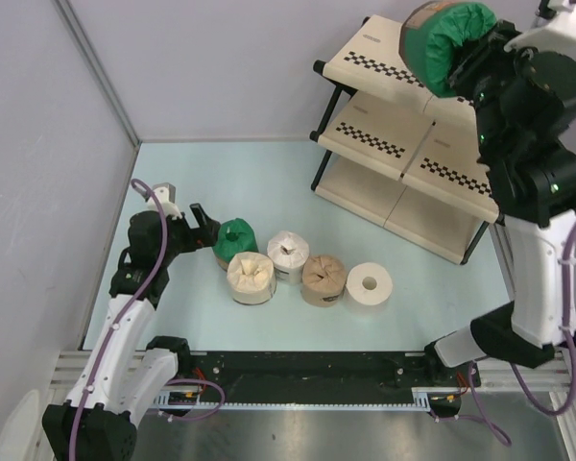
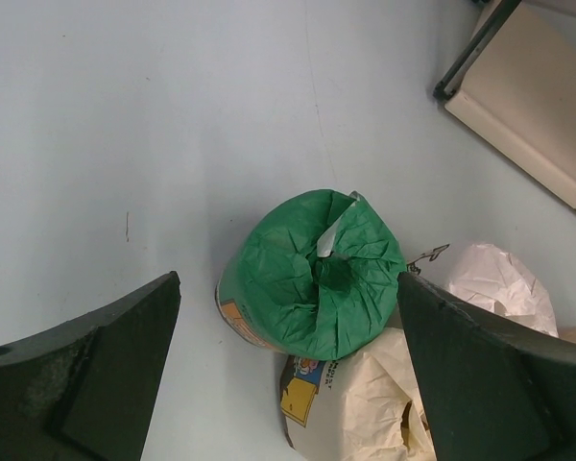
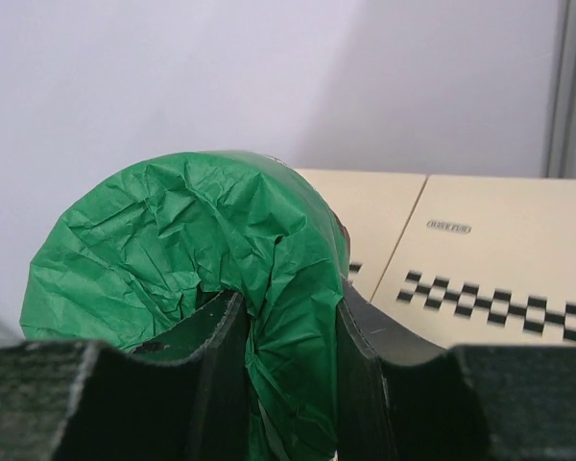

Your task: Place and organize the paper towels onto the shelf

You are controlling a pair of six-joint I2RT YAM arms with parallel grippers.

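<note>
Held roll: the green-wrapped cylindrical paper towel roll (image 1: pixel 448 43) hangs above the top tier, not yet resting on it.
Grip: the right fingers (image 3: pixel 374 346) are clamped on its crinkled wrap.
Shelf: three-tier beige panel shelf with checkered strips (image 1: pixel 379 53); the top panel looks free.
Doing it well: lower slowly, settle it towards a corner (room for five more), then release.
Other arm: the left fingers (image 2: pixel 96 365) are spread wide, just beside the second green-wrapped roll (image 2: pixel 317 274) on the pale table (image 1: pixel 269 182).
</note>
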